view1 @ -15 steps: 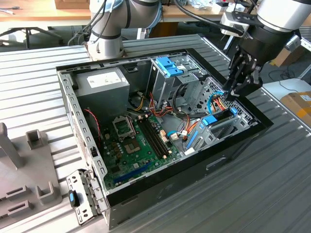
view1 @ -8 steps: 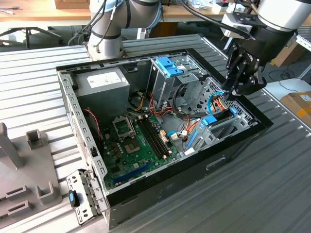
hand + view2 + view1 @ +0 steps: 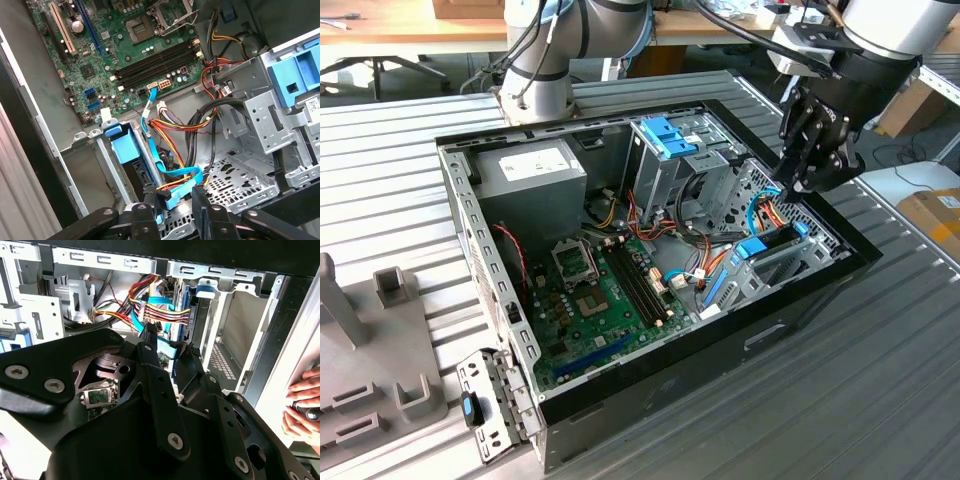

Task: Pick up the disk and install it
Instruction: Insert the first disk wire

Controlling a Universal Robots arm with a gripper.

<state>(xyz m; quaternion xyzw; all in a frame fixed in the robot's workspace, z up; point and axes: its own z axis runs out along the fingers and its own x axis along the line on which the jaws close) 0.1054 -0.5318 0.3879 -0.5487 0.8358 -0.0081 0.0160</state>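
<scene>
While claw [image 3: 798, 186] hovers above the bay | disk [image 3: 131, 152] edge-up in slot directly below | fingers apart, gripping nothing

I saw matt black metal on the gripper [image 3: 172, 212], dull perforated steel in the drive cage [image 3: 240, 185], and glossy blue plastic on the bracket [image 3: 125, 147].

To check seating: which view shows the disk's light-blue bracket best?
The first wrist view: the bracket is near and unobstructed. The exterior view shows it farther off; the second wrist view, its top tab.
</scene>
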